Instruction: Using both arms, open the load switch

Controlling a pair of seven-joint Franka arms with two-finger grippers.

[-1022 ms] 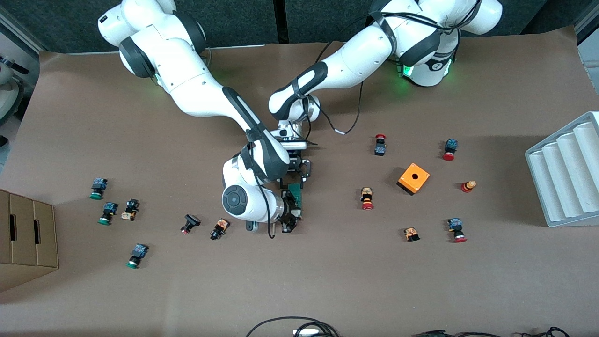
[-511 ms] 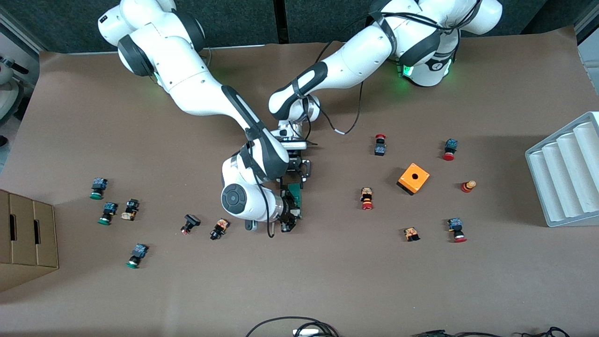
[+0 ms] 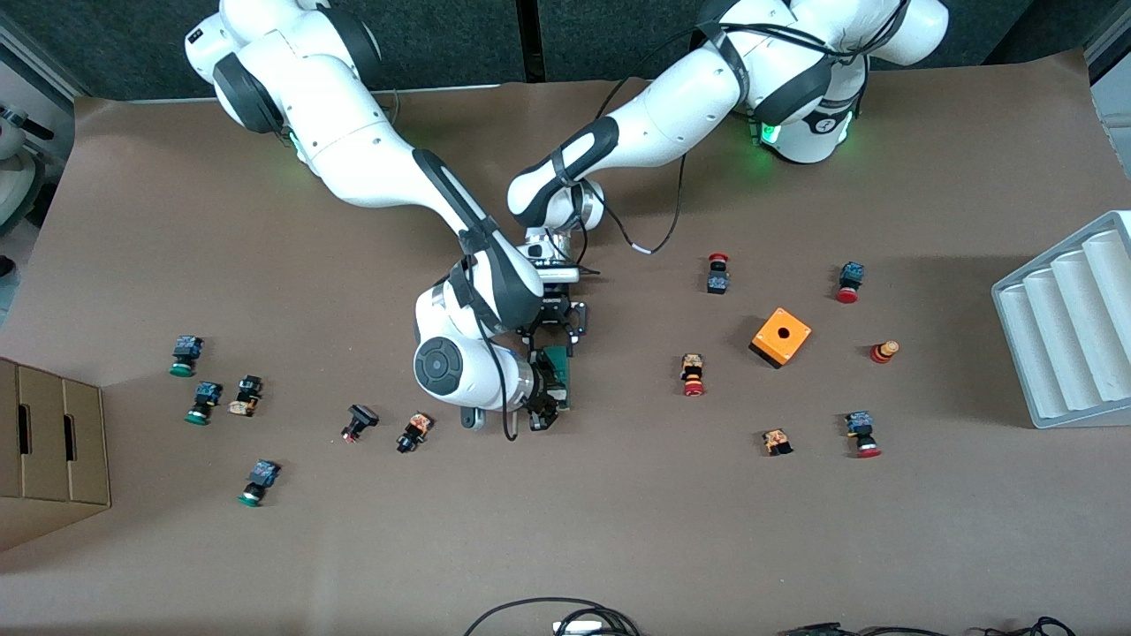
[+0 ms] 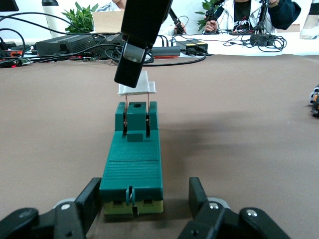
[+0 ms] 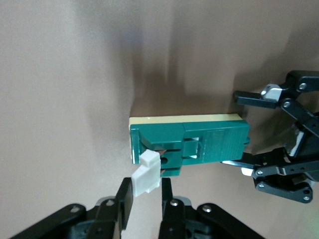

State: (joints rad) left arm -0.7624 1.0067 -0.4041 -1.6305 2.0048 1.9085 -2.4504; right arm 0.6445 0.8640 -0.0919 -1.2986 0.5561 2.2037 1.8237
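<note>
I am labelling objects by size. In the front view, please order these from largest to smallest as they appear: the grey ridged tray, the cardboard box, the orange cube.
1. Grey ridged tray
2. Cardboard box, cut off by the picture edge, so its rank is unsure
3. Orange cube, clearly smallest

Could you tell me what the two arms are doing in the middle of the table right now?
Both arms are working on the load switch, a dark-green block lying on the table. The left end effector straddles one end of the block, one finger tight against its side. The right end effector is shut on the white end piece and has it raised on its metal links. Push buttons, an orange cube and a grey tray lie around, untouched.
</note>
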